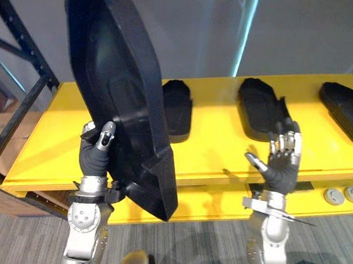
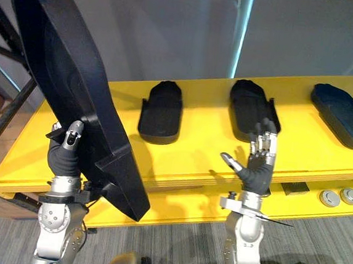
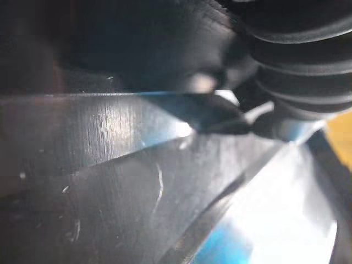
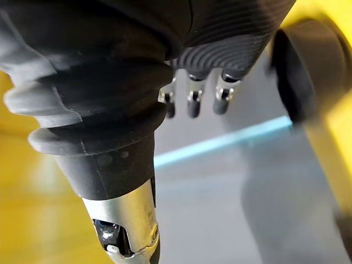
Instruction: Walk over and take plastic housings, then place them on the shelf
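— What's nearest you?

— My left hand (image 1: 94,156) clamps the plastic housing (image 1: 114,71) by its lower edge, thumb over the rim. It is tilted steeply, I reckon to clear the yellow shelf (image 1: 211,153). My right hand (image 1: 282,163) is raised, fingers spread, empty, ready to steady it.

— Room beyond?

— Bare shelf left of the laid housings (image 2: 161,112).

three housings (image 2: 161,113) abreast on shelf (image 2: 199,155)
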